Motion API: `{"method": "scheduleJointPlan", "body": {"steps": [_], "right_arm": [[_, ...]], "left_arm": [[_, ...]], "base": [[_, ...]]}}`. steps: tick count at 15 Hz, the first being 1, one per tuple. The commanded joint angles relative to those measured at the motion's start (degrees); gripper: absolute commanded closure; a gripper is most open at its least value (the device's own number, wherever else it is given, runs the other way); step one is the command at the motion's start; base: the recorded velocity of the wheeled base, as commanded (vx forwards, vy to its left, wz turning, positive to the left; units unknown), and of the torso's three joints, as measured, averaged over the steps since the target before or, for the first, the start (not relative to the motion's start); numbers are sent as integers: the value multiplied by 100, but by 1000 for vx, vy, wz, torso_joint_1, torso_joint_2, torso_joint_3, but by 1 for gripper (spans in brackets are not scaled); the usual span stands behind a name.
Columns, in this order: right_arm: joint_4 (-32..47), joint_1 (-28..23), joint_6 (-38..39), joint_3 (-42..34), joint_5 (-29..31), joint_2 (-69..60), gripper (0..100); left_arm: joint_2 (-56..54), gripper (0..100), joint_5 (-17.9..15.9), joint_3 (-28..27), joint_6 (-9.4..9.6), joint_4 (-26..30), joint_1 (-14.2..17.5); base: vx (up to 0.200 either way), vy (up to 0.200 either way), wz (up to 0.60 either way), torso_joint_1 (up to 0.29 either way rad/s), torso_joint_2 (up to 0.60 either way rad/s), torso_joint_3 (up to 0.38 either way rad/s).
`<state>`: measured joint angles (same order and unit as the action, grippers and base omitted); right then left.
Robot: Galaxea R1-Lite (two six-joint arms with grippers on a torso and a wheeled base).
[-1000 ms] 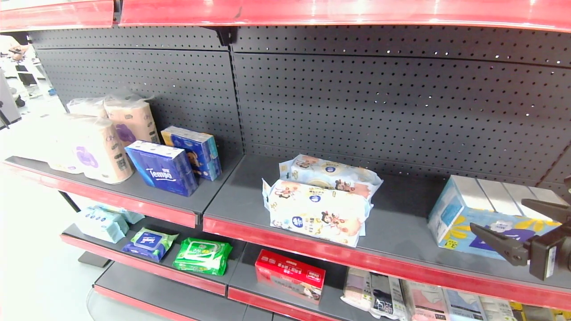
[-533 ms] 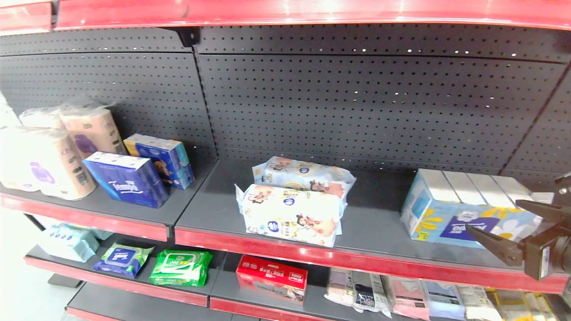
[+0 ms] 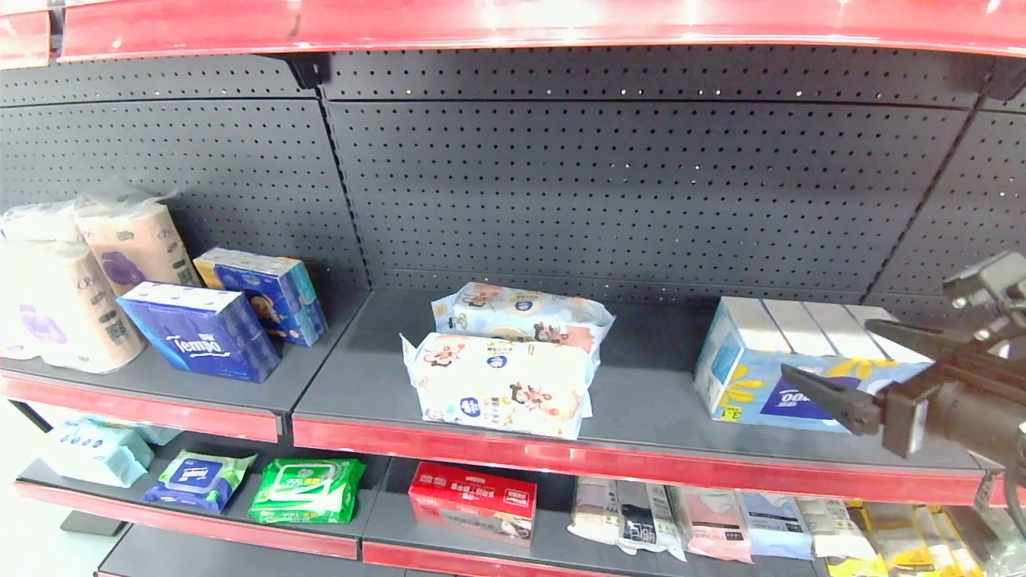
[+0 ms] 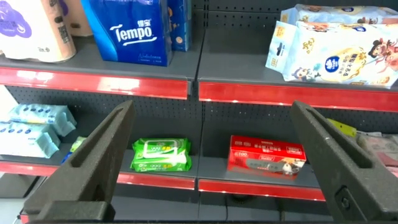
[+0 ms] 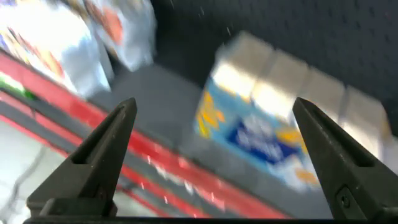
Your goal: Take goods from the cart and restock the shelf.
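- The blue-and-yellow tissue-box multipack [image 3: 789, 369] stands on the right end of the middle shelf [image 3: 633, 461], flat on its base and set back from the red front edge.
- The right gripper [image 3: 826, 347] hangs on the near side of that pack, its fingers spread wide and holding nothing. The right wrist view looks past them to the same pack [image 5: 273, 118].
- Over the last second the whole head picture slides left. That is the camera turning right, not the goods moving.
- Against the pack, the right gripper sits a little higher than it did a second ago.
- To the left, two cartoon-print soft tissue packs [image 3: 501, 385] lie one behind the other. Farther left are the blue tissue packs [image 3: 200, 328] and the toilet-roll bundles [image 3: 72, 280].
- The left gripper [image 4: 212, 106] is low and near, gaping wide with nothing in it. It faces the green wet wipes [image 4: 160, 155] and the red box [image 4: 266, 155] on the lower shelf.
- My reading is that this pack is already stocked. With both claws empty, the next load has yet to come from the cart.
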<state>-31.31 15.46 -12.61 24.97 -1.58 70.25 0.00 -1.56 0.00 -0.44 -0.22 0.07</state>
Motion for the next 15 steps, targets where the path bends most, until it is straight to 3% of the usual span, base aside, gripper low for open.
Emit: {"method": "scheduleJointPlan", "body": {"steps": [1,2,4,7,9,15], "right_arm": [[-912,309,346,96,-35,1148,0],[-1712,291,680,70,-193,1746,0],[-2099,151,786,96,-492,2203,0],[-2117,238,847,430,-685,2722,0],[-2152,388,1225,448,-1415,2783,0],[-2143,818,1287,386,-1547,2695,0]], "left_arm": [[0,0,-2,0,0,-4,1],[0,0,-2,0,0,-4,1],[0,0,-2,0,0,-4,1],[0,0,-2,0,-9,-4,1],[0,0,-2,0,0,-4,1],[0,0,-2,0,0,-4,1]], "base": [[0,0,0,0,0,0],[0,0,0,0,0,0],[0,0,0,0,0,0],[0,0,0,0,0,0],[0,0,0,0,0,0],[0,0,0,0,0,0]]}}
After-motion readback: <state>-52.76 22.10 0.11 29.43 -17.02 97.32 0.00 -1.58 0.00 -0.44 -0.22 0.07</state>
